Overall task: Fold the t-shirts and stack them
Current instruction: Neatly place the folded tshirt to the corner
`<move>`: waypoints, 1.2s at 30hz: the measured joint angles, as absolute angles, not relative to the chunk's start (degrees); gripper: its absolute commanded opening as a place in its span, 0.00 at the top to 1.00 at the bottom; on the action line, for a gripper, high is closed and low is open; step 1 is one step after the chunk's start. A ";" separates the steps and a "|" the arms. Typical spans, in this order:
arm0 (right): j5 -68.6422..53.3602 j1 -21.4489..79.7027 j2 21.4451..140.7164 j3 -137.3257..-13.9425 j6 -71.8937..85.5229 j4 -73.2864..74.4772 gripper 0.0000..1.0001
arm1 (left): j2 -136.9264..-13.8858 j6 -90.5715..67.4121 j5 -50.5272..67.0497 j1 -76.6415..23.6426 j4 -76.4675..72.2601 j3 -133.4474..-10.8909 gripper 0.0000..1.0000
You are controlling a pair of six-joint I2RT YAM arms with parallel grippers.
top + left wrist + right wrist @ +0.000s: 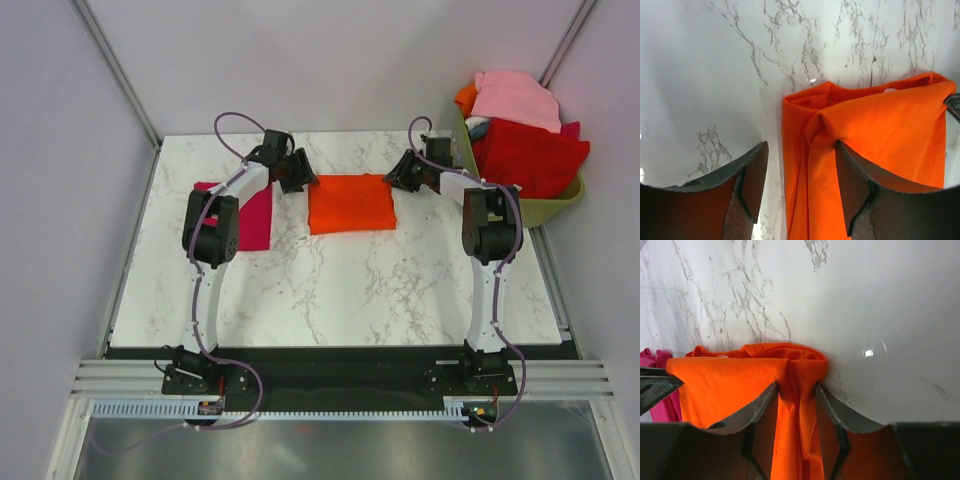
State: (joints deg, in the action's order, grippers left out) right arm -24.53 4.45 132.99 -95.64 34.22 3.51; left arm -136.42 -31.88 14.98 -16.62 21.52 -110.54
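The orange t-shirt [350,203] lies folded flat in the middle of the table, towards the back. My left gripper [303,183] is at its left edge. In the left wrist view the jaws [800,150] stand wide apart with the orange cloth [875,130] between them, against the right finger only. My right gripper [396,180] is at the shirt's right edge. In the right wrist view it [796,387] is closing on a bunched fold of the orange cloth [725,382]. The crimson-magenta t-shirt [257,215] lies flat at the left, partly under my left arm.
A green basket [560,205] with red, pink and orange clothes stands at the back right, on the table's corner. The marble table [340,290] has walls on the left, back and right. The magenta cloth also shows in the right wrist view [660,390].
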 measured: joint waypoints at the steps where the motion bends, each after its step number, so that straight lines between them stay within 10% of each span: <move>1: -24.47 4.45 133.19 -95.72 34.24 3.44 0.60 | -136.86 -32.23 15.27 -16.45 21.23 -110.65 0.39; 14: -25.43 4.51 135.20 -97.89 34.76 3.16 0.75 | -141.16 -37.23 18.50 -15.70 15.00 -113.27 0.62; 19: -26.22 4.60 136.97 -99.83 35.53 2.87 0.95 | -142.87 -39.83 20.08 -15.70 11.31 -113.40 0.98; 36: -26.92 9.21 121.95 -87.48 35.83 0.45 1.00 | -115.20 -36.53 12.45 -15.84 5.85 -86.87 0.98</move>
State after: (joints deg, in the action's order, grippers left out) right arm -26.92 9.21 121.95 -87.48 35.83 0.45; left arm -115.20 -36.53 12.45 -15.84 5.85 -86.87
